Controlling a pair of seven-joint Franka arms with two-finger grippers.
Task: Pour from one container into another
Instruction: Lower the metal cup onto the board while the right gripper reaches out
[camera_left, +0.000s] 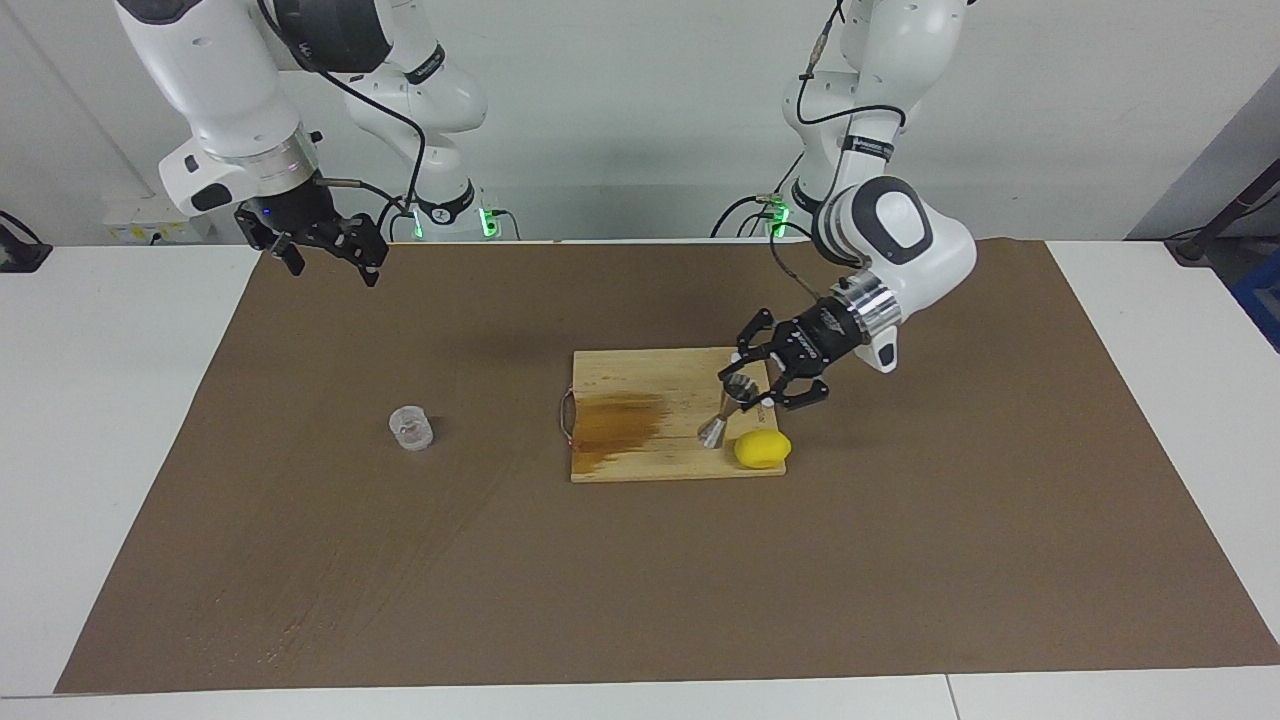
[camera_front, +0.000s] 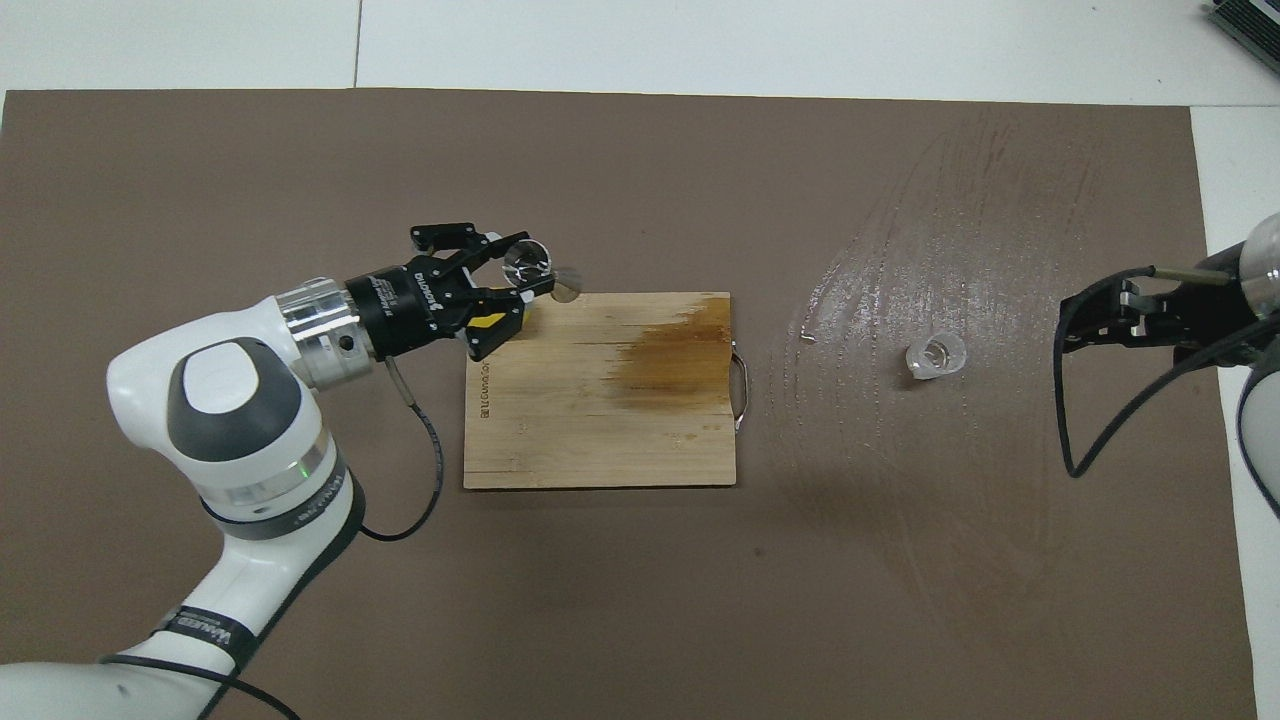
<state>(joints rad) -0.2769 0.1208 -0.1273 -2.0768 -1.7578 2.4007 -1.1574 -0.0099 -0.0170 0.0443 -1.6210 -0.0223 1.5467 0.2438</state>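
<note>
While carried tilted over cutting board (camera_left: 665, 400): jigger (camera_left: 727, 408), clamped in left tool (camera_left: 748, 385). Cup (camera_left: 411, 428) well apart, toward right arm's end; right tool (camera_left: 322, 250) gaping, empty, waiting.

A: White desk (camera_left: 120, 420) stretching wide, with a brown mat (camera_left: 640, 580) over most of it.

B: Plain pale wall (camera_left: 640, 110) along the robots' end, evenly lit, soft shadows on the mat.

A: A seam in the desk top (camera_front: 357, 45), and streaky marks (camera_front: 950, 230) shining on the mat toward the right arm's end.
</note>
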